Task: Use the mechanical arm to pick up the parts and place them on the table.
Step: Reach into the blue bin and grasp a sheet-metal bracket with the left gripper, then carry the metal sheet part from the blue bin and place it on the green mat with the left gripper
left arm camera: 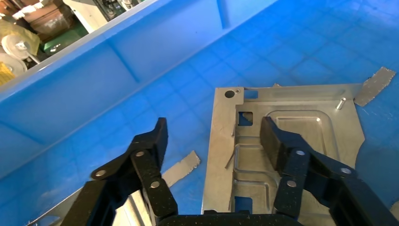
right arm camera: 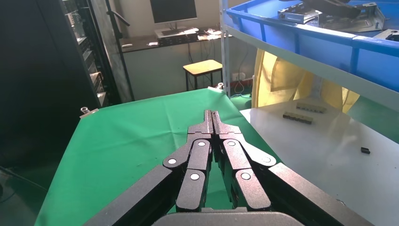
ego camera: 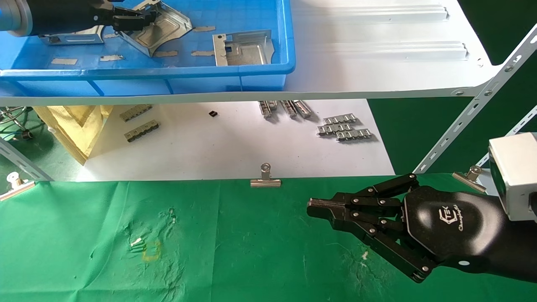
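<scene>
Three silver parts lie in the blue tray point(ego camera: 147, 73) on the shelf: one tilted part point(ego camera: 168, 27), one point(ego camera: 245, 50) to its right, and one point(ego camera: 73, 39) partly hidden under my left arm. My left gripper point(ego camera: 138, 19) is open over the tilted part. In the left wrist view the gripper point(left arm camera: 214, 136) straddles that part's point(left arm camera: 294, 101) edge, with one finger point(left arm camera: 277, 141) over the metal and the other over the tray floor. My right gripper point(ego camera: 314, 207) is shut and empty well above the green table point(ego camera: 235, 251). It also shows in the right wrist view point(right arm camera: 212, 113).
The white shelf board point(ego camera: 377, 50) overhangs a lower white board with small linked metal strips point(ego camera: 344, 126). A binder clip point(ego camera: 265, 178) holds the cloth's far edge. A slotted shelf upright point(ego camera: 474, 113) stands at the right. A yellow bag point(ego camera: 79, 126) is at the left.
</scene>
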